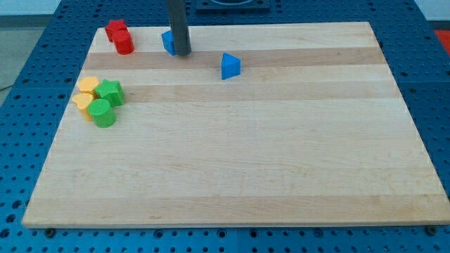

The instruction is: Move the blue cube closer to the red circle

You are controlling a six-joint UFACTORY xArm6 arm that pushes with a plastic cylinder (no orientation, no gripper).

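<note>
Pressed against the blue cube from the view's right, my tip is seen near the top edge of the wooden board, left of the middle. As a bare dark rod it has nothing to clasp with; it grasps nothing and only touches, or very nearly touches, the cube's right face, part of which is hidden behind the rod. The cube lies close to the board's top edge. The red circle, a short red cylinder, stands to the cube's left, near the top-left corner, with a red star-like block touching it at the back. The cube thus lies between the tip and the target, so a straight push toward the view's left is judged to be what is called for. A blue triangular block sits apart on the right. Two yellow blocks and two green blocks are clustered by the left edge.
</note>
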